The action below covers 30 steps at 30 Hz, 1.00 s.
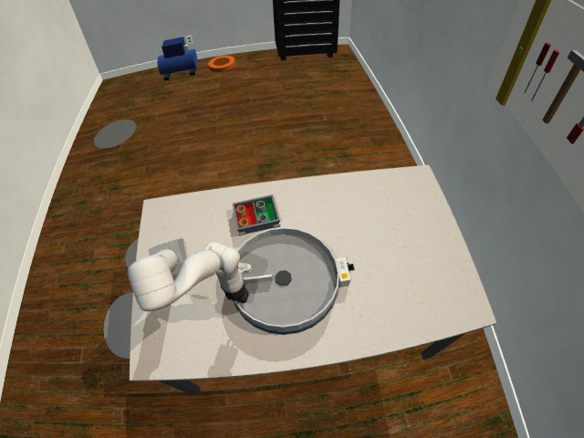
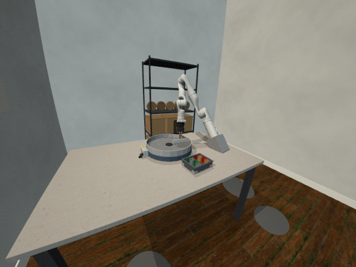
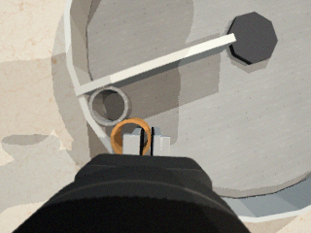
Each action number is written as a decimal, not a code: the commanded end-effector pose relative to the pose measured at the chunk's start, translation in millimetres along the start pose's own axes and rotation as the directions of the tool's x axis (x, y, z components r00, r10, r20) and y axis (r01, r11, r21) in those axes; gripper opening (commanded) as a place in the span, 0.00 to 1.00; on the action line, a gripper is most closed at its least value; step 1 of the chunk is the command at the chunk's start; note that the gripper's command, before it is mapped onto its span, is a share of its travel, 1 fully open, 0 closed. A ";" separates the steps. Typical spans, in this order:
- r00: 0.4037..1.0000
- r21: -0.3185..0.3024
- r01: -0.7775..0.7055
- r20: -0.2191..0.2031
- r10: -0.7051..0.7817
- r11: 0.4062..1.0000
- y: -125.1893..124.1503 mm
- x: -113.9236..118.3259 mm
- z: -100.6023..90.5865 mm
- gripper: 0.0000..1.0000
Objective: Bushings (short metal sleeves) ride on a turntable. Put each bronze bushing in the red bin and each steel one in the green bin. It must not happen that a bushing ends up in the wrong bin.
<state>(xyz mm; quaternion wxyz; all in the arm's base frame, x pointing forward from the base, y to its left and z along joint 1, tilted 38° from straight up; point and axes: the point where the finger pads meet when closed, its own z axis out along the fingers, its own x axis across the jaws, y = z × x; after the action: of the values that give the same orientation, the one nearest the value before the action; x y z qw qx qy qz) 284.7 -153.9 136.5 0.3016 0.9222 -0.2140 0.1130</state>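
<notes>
Looking like a workshop! Hammer (image 1: pixel 562 88) and red-handled screwdrivers (image 1: pixel 542 55) up on the wall, blue compressor (image 1: pixel 177 61) down on the wooden floor (image 1: pixel 264 118), right beside an orange ring (image 1: pixel 214 60). Black drawer cabinet (image 1: pixel 307 41) against the wall too, and over here, dark open shelving (image 2: pixel 149 94) carrying brown boxes (image 2: pixel 155 125) and round brown pieces (image 2: pixel 160 105).
</notes>
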 end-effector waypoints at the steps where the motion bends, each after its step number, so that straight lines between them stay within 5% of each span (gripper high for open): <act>1: 1.000 0.000 0.003 0.000 -0.003 1.000 -0.5 0.1 -3.7 0.00; 30: 1.000 0.000 0.005 0.000 -0.005 1.000 -0.5 0.0 -12.8 0.00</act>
<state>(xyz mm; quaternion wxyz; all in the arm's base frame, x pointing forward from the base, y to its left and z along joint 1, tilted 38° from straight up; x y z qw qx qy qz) 283.9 -148.8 144.0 0.3021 0.9219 -0.2149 0.1128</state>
